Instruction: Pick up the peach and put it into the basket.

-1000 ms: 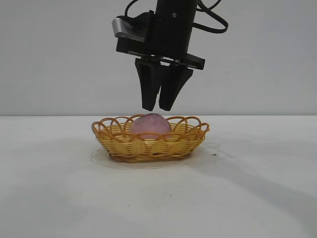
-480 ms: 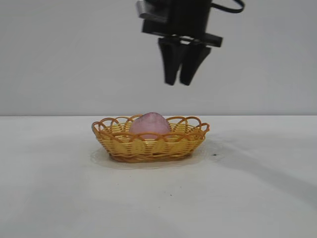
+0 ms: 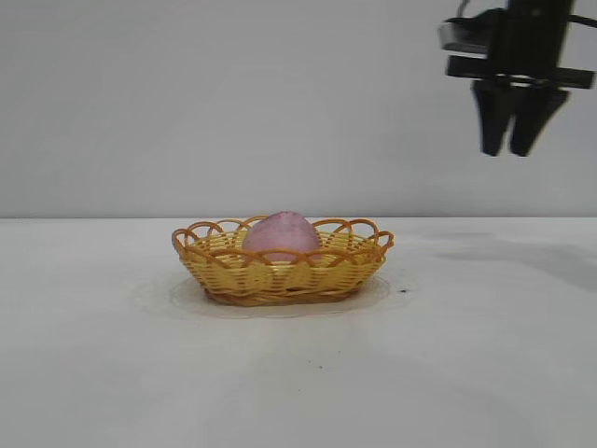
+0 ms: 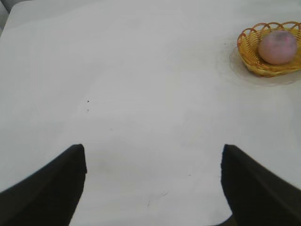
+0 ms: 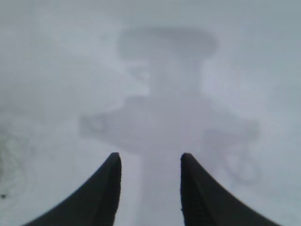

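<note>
Exterior view: a shallow oval yellow wicker basket with an orange looped rim sits centre frame on the white table, holding the dusty-pink rounded peach. The right gripper hangs upper right, fingers slightly parted, empty. Left wrist view: basket and peach upper right; the left gripper gapes wide, empty. Right wrist view: only bare table between its parted fingers.

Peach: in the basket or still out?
In. The peach sits inside the basket, its top above the looped rim; the left wrist view shows it within the basket walls too.
</note>
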